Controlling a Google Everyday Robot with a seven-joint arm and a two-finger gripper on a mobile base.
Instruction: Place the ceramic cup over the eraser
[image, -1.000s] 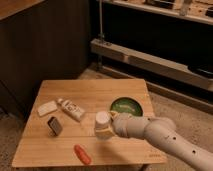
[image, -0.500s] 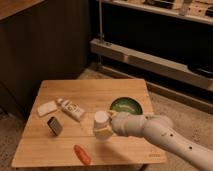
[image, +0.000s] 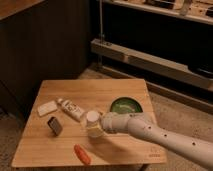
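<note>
Gripper (image: 100, 126) is shut, with no cup in it. Eraser (image: 47, 107) lies well apart off to the view's left, with the tube (image: 72, 109) between them

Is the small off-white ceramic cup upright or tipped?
Can't tell: no off-white ceramic cup to be seen; gripper shut, mid-table.

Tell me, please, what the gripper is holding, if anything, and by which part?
The gripper, over the middle of the table, is shut and holds no cup.
</note>
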